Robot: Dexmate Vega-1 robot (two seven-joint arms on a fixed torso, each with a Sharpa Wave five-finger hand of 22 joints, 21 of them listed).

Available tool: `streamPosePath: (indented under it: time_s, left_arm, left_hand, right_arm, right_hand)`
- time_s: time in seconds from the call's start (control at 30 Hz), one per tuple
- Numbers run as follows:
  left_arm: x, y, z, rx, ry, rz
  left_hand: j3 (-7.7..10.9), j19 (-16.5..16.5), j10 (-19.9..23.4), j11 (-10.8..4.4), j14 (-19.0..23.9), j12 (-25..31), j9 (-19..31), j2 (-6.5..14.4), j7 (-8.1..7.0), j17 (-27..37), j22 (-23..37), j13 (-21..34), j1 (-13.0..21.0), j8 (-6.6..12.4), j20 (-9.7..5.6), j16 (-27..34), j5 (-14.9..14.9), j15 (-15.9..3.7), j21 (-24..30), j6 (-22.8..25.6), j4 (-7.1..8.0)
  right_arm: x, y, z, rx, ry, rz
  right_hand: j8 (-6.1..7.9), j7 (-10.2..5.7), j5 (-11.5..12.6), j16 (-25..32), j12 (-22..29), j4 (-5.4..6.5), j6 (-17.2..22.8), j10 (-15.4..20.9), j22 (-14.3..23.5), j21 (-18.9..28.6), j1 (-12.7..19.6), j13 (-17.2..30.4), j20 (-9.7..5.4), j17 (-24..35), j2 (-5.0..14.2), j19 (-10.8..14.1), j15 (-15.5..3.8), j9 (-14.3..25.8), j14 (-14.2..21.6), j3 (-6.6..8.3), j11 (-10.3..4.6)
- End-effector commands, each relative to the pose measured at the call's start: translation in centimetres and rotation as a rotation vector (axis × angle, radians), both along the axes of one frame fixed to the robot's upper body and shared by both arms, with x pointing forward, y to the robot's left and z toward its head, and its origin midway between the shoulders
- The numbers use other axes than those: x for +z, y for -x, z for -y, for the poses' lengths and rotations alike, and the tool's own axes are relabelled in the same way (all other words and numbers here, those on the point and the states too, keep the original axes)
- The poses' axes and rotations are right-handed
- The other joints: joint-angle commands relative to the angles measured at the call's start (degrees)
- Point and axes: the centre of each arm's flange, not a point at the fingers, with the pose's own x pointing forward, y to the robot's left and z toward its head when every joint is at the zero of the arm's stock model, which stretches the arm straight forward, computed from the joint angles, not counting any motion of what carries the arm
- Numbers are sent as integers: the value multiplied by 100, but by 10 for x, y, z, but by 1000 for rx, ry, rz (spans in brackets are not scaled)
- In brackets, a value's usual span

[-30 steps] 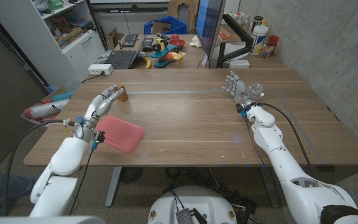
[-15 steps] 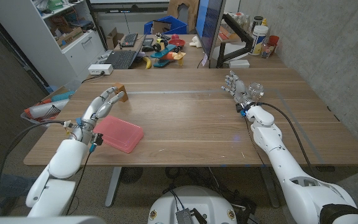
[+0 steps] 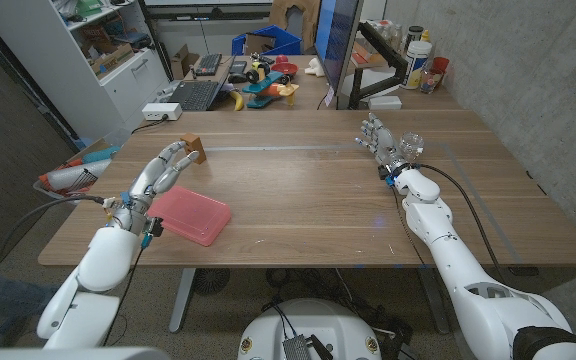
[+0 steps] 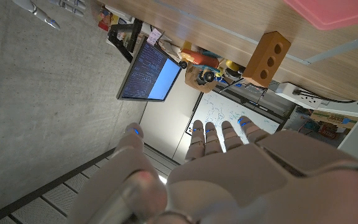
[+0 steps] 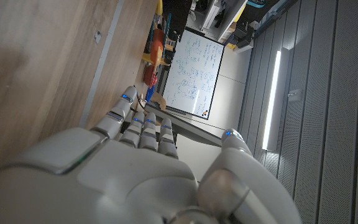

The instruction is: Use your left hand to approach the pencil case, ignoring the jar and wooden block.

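The pink pencil case (image 3: 190, 216) is seen lying flat on the wooden table (image 3: 308, 205), near the table's front left corner, with its near corner close to the front edge. The left hand (image 3: 156, 176) is held over the table just beside the case's left end, its fingers stretched out and apart, with nothing gripped; it does not touch the case. In the left wrist view the same hand (image 4: 229, 168) is shown with its fingers extended, and an edge of the case (image 4: 337, 11) appears past them.

The wooden block (image 3: 195, 149) is placed just beyond the left hand's fingertips, near the left edge of the table, apart from the case. In the left wrist view its holes (image 4: 267, 56) can be made out.

The right hand (image 3: 379, 140) is raised near the far right of the table, fingers open and empty, with the clear jar (image 3: 411, 146) just beside it. A wide bare stretch of tabletop is left between the two hands, running from the case across to the right arm.
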Motion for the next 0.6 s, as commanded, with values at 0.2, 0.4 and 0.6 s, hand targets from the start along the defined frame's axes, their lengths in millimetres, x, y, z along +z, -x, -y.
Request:
streamPosePath:
  time_s: [0.2, 0.4, 0.6]
  left_arm:
    - [-2, 3, -3, 80, -52, -21]
    - [-2, 1, 3, 126, -104, -40]
    - [-1, -1, 3, 157, -130, -40]
  left_hand:
    - [24, -2, 53, 25, 56, 42, 7, 8, -15, 13, 34, 13, 98, 22, 48, 28, -16, 13, 0, 63, -49]
    - [29, 0, 61, 17, 72, 44, 7, 13, -25, 13, 35, 13, 113, 20, 80, 33, -18, 20, 1, 70, -56]
    - [33, 7, 72, 12, 80, 47, 7, 15, -27, 13, 35, 13, 125, 20, 79, 34, -19, 10, 3, 81, -62]
  right_arm:
    - [0, -2, 3, -4, 1, -3]
    - [0, -3, 3, -6, 4, -5]
    - [-1, -3, 4, -13, 8, -9]
  right_hand:
    - [-28, 8, 25, -6, -15, -23, 66, 48, 13, -56, 27, 10, 20, 16, 14, 61, 15, 29, 44, -4, -2]
    - [-28, 7, 24, -6, -16, -25, 67, 46, 14, -69, 26, 10, 21, 13, 17, 66, 10, 29, 45, -5, -9]
    - [-29, 2, 24, -6, -18, -28, 68, 43, 14, -82, 25, 10, 23, 10, 18, 74, 12, 29, 47, -7, -7]
